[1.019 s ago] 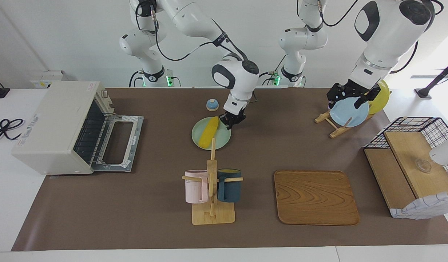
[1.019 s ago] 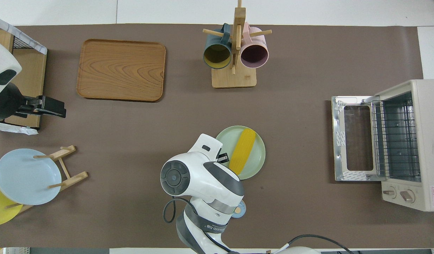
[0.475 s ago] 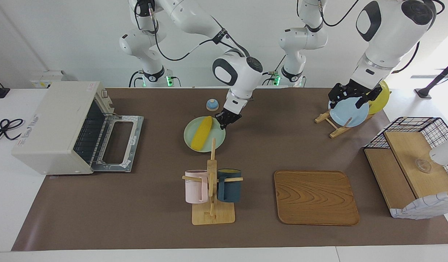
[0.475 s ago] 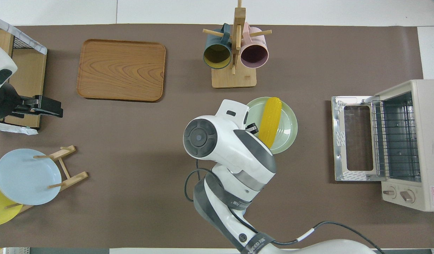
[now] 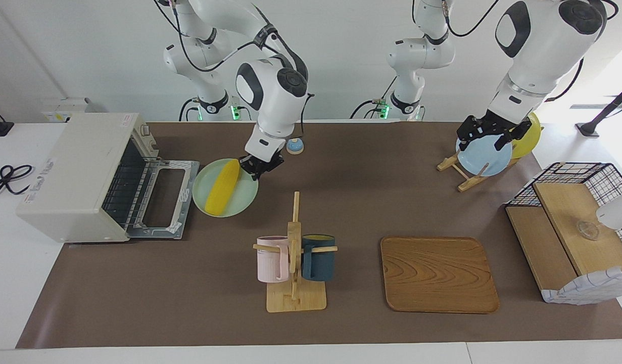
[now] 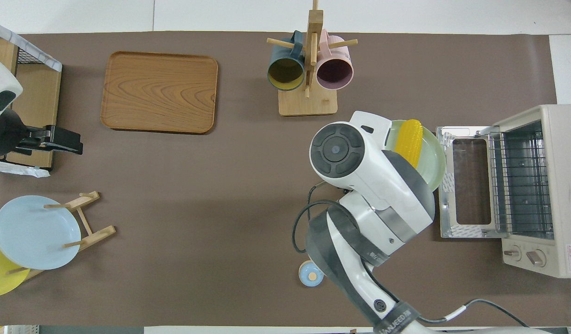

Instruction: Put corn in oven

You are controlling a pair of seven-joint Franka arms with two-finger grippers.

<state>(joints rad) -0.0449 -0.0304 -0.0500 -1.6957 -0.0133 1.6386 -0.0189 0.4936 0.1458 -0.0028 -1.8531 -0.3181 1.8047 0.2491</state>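
The yellow corn (image 5: 222, 187) lies on a pale green plate (image 5: 241, 198). My right gripper (image 5: 260, 166) is shut on that plate's rim and holds it well above the table, beside the outer edge of the oven's dropped door (image 5: 165, 198). The cream-white oven (image 5: 73, 174) stands open at the right arm's end, its wire rack showing. In the overhead view the corn (image 6: 409, 139) and plate (image 6: 432, 163) sit against the door's edge (image 6: 445, 185) of the oven (image 6: 552, 139); the arm hides the right gripper. My left gripper (image 5: 485, 135) waits, open, high between the plate rack and the wooden tray.
A mug rack (image 5: 294, 263) with two mugs stands farther from the robots than the held plate. A small blue bell (image 5: 294, 145) sits close to the robots. A wooden tray (image 5: 438, 274), a plate rack with a blue plate (image 5: 485, 156), and a wire basket (image 5: 576, 232) are toward the left arm's end.
My right gripper has carried the green plate with the corn from the table's middle toward the oven, up to the open door's edge. The left arm has barely moved.
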